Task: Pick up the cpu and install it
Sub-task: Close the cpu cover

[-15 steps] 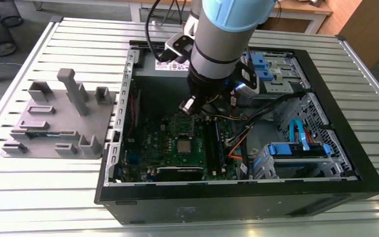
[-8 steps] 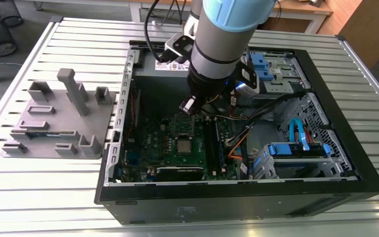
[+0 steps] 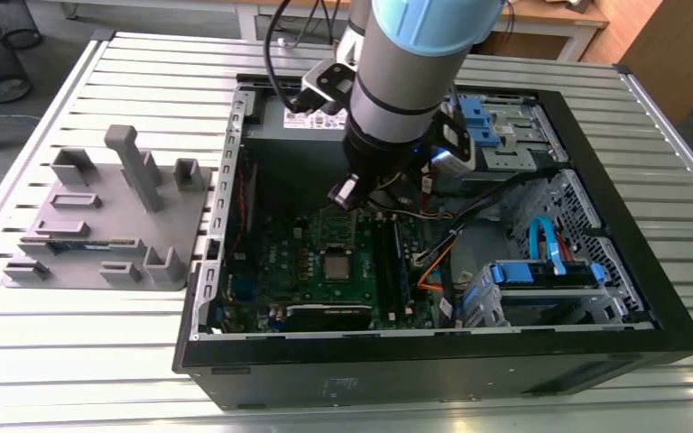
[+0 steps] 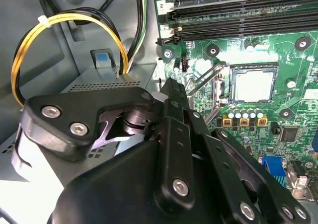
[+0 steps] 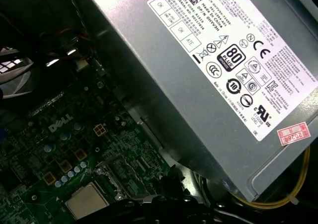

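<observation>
The cpu [image 4: 253, 84] is sitting flat in the socket [image 4: 226, 87] on the green mobo [image 4: 283, 45], silvery top facing up and the dark frame running all around it. It's showing in both wrist views, and in the exterior view [image 3: 338, 265] it's the small pale square around the middle of the board.

The gripper [image 4: 172, 87] is hanging inside the open PC case [image 3: 443, 361], over the board near the socket and apart from the cpu, so it isn't carrying the chip. It's closed tbh.

A thin metal lever [image 4: 203, 77] is sticking up at an angle just beside the socket, on the gripper's side of it. The long black RAM slots [image 4: 238, 20] are running along the right side of the cpu in the exterior view. Yellow cables [image 4: 30, 50] are looping over a grey metal box next to the board.

In the first wrist view the grey PSU [image 5: 208, 85] w/ its white label is looming beside the mobo.

The arm [image 3: 413, 63] is coming down into the case from above. The case is lying on a slatted metal table [image 3: 82, 361], and the grey block tray [image 3: 94, 216] is resting on the table at the exterior view's left, just beside the case.
</observation>
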You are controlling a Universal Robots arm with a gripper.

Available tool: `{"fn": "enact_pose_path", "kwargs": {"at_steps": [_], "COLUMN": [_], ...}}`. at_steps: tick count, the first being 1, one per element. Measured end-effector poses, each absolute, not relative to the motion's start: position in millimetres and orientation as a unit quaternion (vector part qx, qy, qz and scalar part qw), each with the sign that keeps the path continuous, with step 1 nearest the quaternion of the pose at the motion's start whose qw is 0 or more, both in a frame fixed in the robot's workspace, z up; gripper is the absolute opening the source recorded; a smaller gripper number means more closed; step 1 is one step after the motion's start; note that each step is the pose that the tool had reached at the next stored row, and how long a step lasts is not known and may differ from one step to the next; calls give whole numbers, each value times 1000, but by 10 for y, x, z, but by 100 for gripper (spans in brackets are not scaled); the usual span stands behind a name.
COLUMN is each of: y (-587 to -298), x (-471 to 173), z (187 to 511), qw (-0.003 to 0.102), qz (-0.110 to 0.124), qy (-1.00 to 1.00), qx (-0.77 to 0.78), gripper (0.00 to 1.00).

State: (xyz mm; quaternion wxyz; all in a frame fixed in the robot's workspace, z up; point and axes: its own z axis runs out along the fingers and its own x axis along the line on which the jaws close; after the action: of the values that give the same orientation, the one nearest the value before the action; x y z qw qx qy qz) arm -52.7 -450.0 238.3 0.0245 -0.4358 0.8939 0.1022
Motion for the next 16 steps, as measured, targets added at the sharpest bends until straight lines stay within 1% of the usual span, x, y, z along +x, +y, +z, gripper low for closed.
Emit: {"fn": "enact_pose_path", "kwargs": {"at_steps": [16], "y": [-4501], "x": [-508], "z": [2401], "qw": [24], "qz": [102], "qy": [894], "qx": [-436], "gripper": [11]}}
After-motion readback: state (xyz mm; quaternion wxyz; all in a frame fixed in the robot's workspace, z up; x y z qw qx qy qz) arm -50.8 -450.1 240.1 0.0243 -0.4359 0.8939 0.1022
